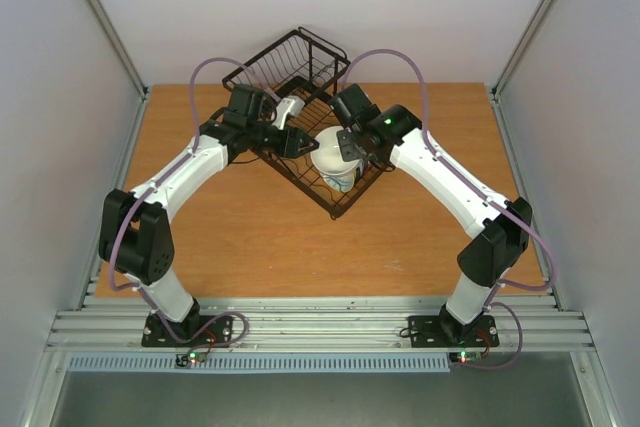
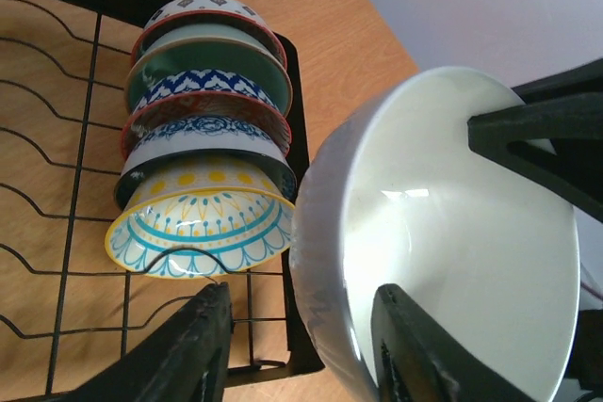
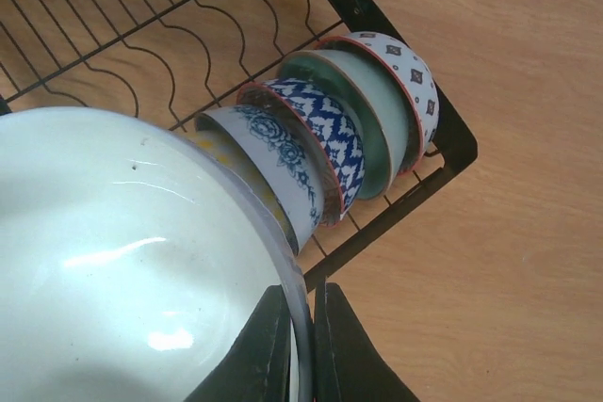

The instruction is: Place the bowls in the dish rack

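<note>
The black wire dish rack [image 1: 262,72] stands at the back middle of the table. Several bowls stand on edge in a row at its near corner: pink-red patterned [image 3: 405,68], pale green [image 3: 353,101], blue-and-white zigzag [image 3: 325,129], blue floral [image 3: 273,152] and yellow-teal [image 2: 203,223]. My right gripper [image 3: 301,291] is shut on the rim of the plain white bowl [image 3: 122,261] and holds it tilted beside the row, over the rack [image 1: 333,159]. My left gripper [image 2: 303,294] is open, one finger inside the white bowl [image 2: 452,233] and one outside, with a gap to its wall.
The rack's raised wire basket [image 1: 290,57] is at its far end. Curved wire dividers [image 2: 38,138] fill the tray beside the bowls. Bare wooden table [image 1: 250,237] lies in front of the rack. Grey walls stand at both sides [image 1: 60,147].
</note>
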Available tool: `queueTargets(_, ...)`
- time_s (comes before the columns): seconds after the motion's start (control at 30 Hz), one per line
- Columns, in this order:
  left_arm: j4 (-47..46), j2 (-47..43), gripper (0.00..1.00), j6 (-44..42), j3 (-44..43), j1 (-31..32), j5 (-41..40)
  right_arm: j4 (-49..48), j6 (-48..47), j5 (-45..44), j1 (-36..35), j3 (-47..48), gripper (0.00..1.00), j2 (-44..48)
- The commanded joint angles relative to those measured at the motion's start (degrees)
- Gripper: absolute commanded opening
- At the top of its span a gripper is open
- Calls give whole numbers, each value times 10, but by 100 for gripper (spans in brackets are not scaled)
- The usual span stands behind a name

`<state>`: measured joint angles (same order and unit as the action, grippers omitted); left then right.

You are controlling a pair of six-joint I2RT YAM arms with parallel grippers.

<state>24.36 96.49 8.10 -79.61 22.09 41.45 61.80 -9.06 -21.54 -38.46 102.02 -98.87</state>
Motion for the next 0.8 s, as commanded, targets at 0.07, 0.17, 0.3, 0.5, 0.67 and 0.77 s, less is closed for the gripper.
queueTargets(0.07,2,15,38,-8,-13,-2,2,-58,2,42,0,-6,1,30)
queueTargets(0.17,6,20,38,-8,-16,-1,9,-73,1,55,-3,-12,1,30)
queueTargets(0.3,10,20,35,-11,-18,0,14,-77,-2,54,-5,-5,1,24)
queueTargets(0.5,13,20,1,-22,-19,1,30,-83,-7,42,-6,-9,1,27)
queueTargets(0.67,13,16,0,-30,-16,1,30,-94,-10,44,-6,-28,17,44)
queueTargets(0.77,9,13,1,-31,-14,1,33,-112,-3,65,-3,-57,49,77)
